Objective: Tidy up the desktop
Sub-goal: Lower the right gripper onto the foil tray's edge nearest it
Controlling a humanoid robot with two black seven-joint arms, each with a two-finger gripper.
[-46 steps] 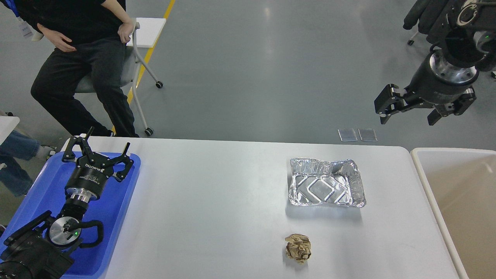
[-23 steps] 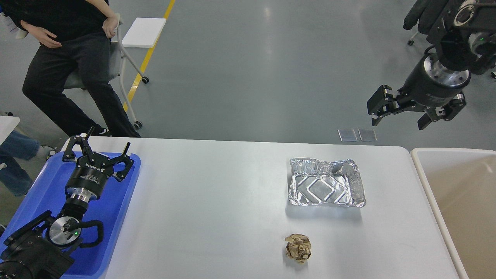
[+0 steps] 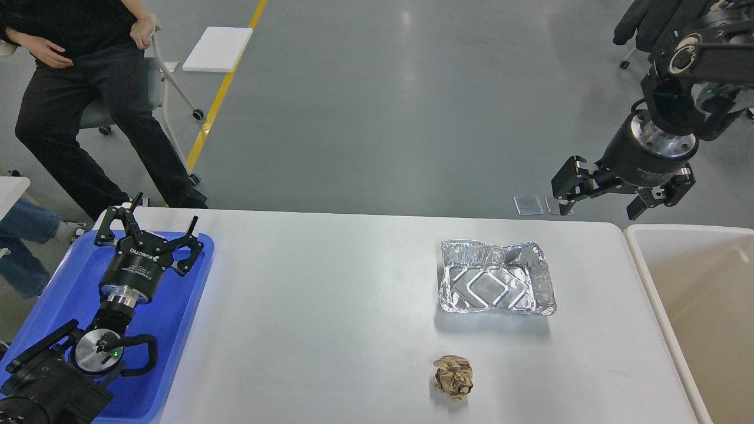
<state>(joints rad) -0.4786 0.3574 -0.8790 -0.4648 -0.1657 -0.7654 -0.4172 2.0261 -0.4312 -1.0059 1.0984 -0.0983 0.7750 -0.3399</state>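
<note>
The desktop (image 3: 330, 306) is filling the lower centre of the frame, and two pieces of rubbish are lying on it: a crumpled foil tray (image 3: 496, 285) right of centre and a ball of brown paper (image 3: 453, 377) below it, well apart from each other; a beige bin (image 3: 648, 277) is standing at the lower right edge.

The right gripper (image 3: 607, 191) is hanging in the upper right of the frame, above the table's far edge, its fingers spread wide and gripping nothing; the left gripper (image 3: 150, 227) is resting over the blue tray (image 3: 65, 294) at lower left, fingers likewise splayed and empty.

The step in hand is probably reaching for the foil tray; doing it well is meaning coming down over one rim and pinching the thin wall gently, since foil is likely crushing or slipping.

White lettering on the left gripper's body is appearing to read "ROBOTIQ"; the smaller print is too fine to read.
</note>
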